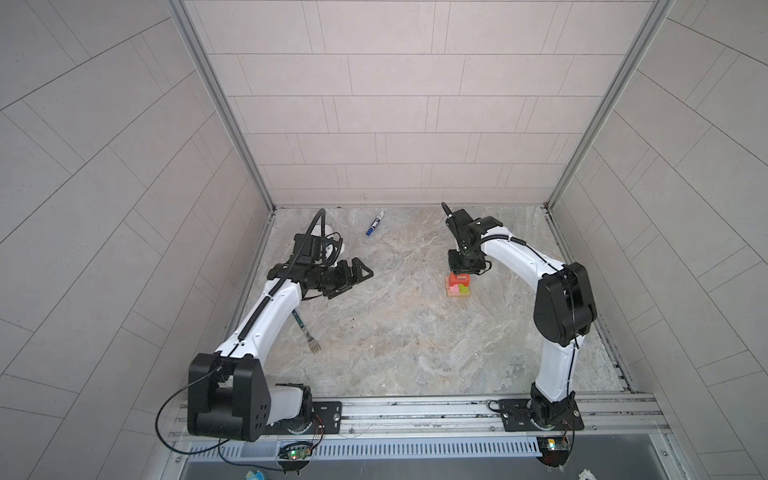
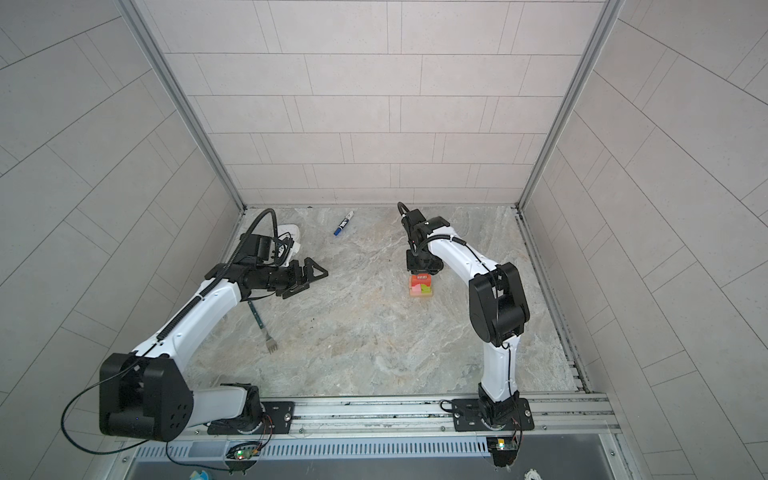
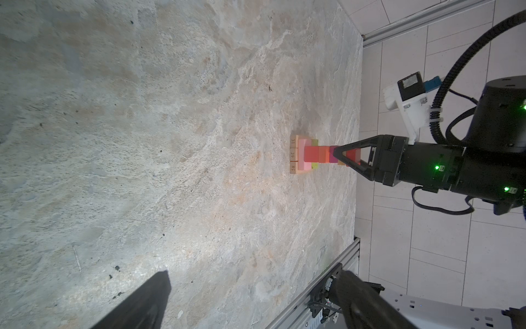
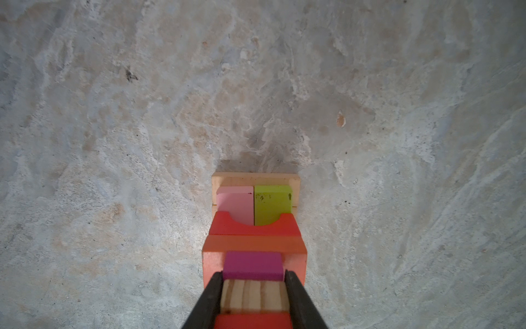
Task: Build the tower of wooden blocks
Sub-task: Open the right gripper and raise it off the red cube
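Observation:
The tower stands right of the middle of the table. Tan bars form its base, with a pink bar and a lime bar on them. Above come a red arch, an orange bar, a magenta cube, a tan cube and a red cube. My right gripper reaches straight down over the top, shut on the tan cube. My left gripper hangs open and empty, far left of the tower.
A blue-capped marker lies near the back wall. A fork lies under the left arm, and a white timer sits behind that arm's wrist. The enclosure's metal rails run along both sides and the front.

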Available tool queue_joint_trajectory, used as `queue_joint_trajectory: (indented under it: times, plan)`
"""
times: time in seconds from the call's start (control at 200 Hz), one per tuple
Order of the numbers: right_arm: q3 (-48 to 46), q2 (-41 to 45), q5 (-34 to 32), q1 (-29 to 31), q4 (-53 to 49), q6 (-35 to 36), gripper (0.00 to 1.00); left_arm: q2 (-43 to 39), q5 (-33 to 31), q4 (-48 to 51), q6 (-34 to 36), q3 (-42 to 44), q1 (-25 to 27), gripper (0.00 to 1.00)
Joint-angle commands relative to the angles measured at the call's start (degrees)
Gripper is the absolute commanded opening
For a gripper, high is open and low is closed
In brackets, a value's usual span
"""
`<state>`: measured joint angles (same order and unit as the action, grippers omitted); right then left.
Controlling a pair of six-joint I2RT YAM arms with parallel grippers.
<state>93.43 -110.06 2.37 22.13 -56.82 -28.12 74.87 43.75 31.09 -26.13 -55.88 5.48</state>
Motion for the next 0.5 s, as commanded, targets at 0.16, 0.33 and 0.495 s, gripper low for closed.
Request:
queue_joint_trajectory:
  times: [0.16, 0.33, 0.495]
  plan:
    - [1.23, -1.02, -1.38, 0.36, -0.95, -0.38, 0.33, -0.95, 0.73, -0.42, -0.32, 0.5, -0.37, 0.98]
    - [1.23, -1.08, -1.4, 0.28, -0.98, -0.27, 0.32, -0.95, 0.75, -0.42, -0.32, 0.59, -0.5, 0.98]
    - [1.21, -1.01, -1.27, 0.28, -0.93, -0.29, 0.32, -0.95, 0.72, -0.46, -0.33, 0.58, -0.51, 0.98]
